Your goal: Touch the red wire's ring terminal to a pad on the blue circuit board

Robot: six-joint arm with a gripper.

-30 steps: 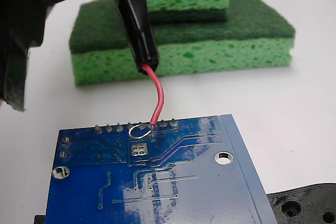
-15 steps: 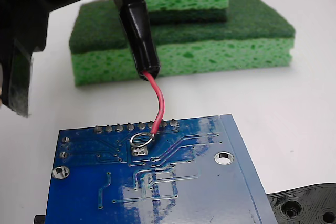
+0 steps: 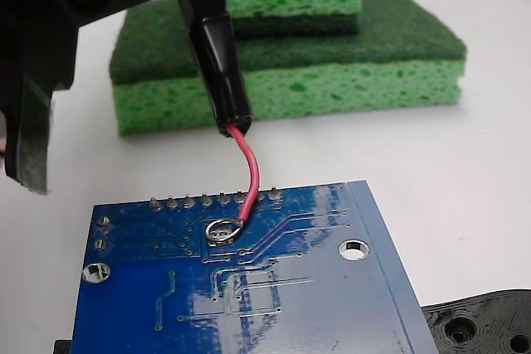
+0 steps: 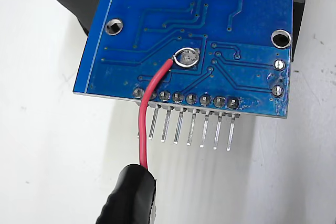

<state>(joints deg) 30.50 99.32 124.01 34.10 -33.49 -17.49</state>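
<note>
Ring terminal lowered, touching blue circuit board

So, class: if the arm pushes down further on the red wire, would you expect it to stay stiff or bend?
Probably bend. The red wire already curves between the black sleeve and the ring terminal, so it looks flexible. The short exposed length may give it some springiness. The ring lies on the glossy blue circuit board, so it could slide sideways.

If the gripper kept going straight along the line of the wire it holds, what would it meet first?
Most likely the blue board: the ring terminal already lies on it, just inside the row of solder joints, so the red wire would buckle first. Gripper fingers aren't clearly visible.
</note>
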